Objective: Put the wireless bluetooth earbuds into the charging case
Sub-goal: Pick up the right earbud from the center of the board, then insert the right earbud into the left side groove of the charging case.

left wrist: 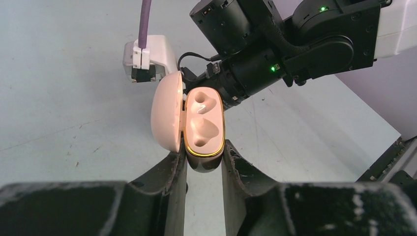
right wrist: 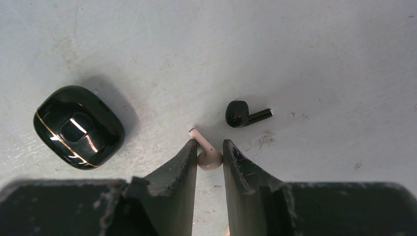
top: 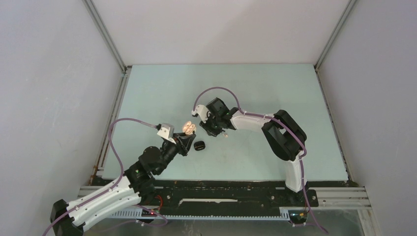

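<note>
My left gripper [left wrist: 204, 160] is shut on the dark base of the open charging case [left wrist: 204, 123]. The case has a beige, gold-rimmed inside with two empty sockets, and its lid [left wrist: 166, 111] is swung out to the left. In the top view the case [top: 189, 128] is held above the table, just left of my right gripper [top: 215, 130]. My right gripper [right wrist: 209, 145] is partly open around a beige earbud [right wrist: 210, 158], with its head between the fingers and its stem pointing up-left. A black earbud [right wrist: 242, 114] lies on the table just beyond, apart from the fingers.
A closed glossy black case with a gold line [right wrist: 78, 126] rests on the table left of my right gripper, and shows in the top view [top: 199, 146] below the held case. The right arm's wrist [left wrist: 275, 54] hangs close beside the open case. Grey walls enclose the table.
</note>
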